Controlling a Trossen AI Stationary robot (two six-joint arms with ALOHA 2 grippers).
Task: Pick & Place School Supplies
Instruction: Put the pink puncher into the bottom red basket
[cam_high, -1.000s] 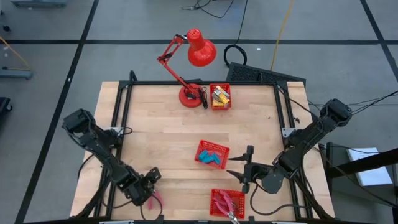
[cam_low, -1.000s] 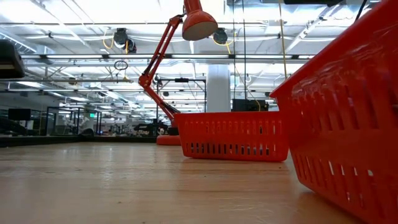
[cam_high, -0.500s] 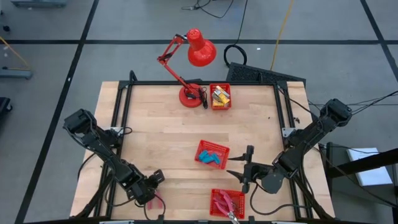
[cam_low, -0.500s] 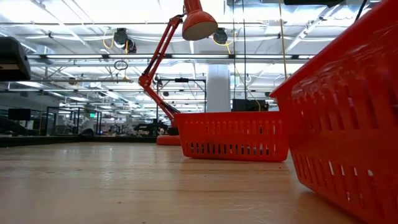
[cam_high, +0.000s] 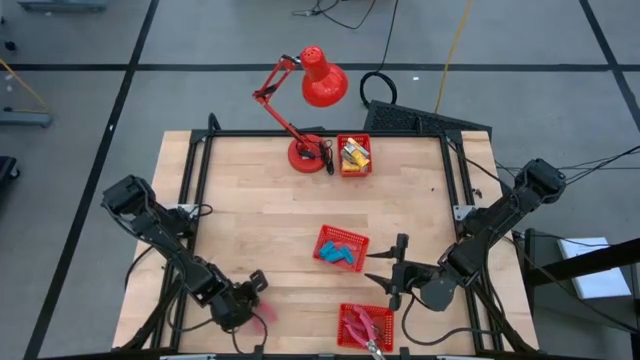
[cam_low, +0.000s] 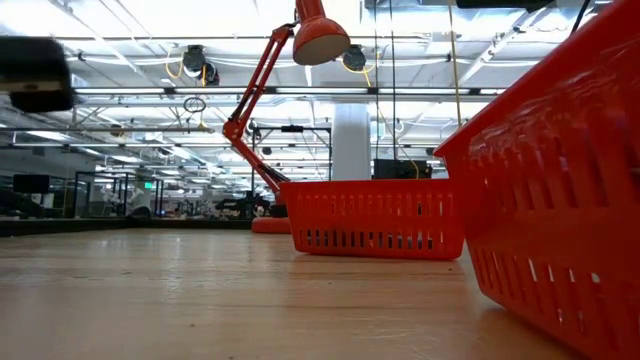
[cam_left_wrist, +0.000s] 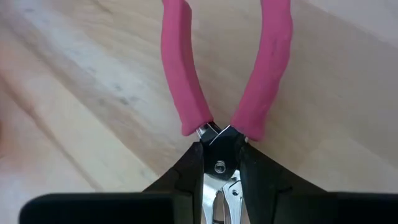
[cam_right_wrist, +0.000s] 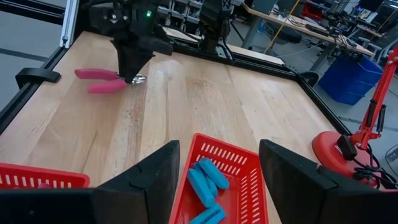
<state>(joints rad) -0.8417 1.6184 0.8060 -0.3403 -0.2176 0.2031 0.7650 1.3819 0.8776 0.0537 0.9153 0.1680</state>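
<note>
Pliers (cam_left_wrist: 224, 93) with pink-red handles are clamped at their metal pivot between the two dark fingers of the left claw (cam_left_wrist: 219, 171), the handles pointing away from it and spreading over the wooden bench (cam_left_wrist: 348, 93). In the right wrist view the same pliers (cam_right_wrist: 102, 81) show held just above the boards, with the left claw (cam_right_wrist: 132, 68) pointing down onto them from above. Seen from overhead, the left claw (cam_high: 243, 302) works at the bench's near left corner, and the pliers (cam_high: 262, 313) show only as a pink blur beside it.

Right of that claw, at the near edge, stands a red mesh basket (cam_high: 366, 326) with more red-handled tools lying in it. The right claw (cam_high: 393, 271) hangs just beyond this basket with its fingers spread wide apart and nothing between them. Directly ahead of it sits a second red basket (cam_right_wrist: 214, 180) holding several light-blue eraser blocks (cam_right_wrist: 205, 180) piled loosely together.

Well beyond both claws, at the far edge of the bench, a third red basket (cam_high: 354, 156) holds yellow pieces (cam_high: 352, 153). A red desk lamp (cam_high: 305, 100) stands on its round base just beside that basket, its shade leaning out past the bench edge.
</note>
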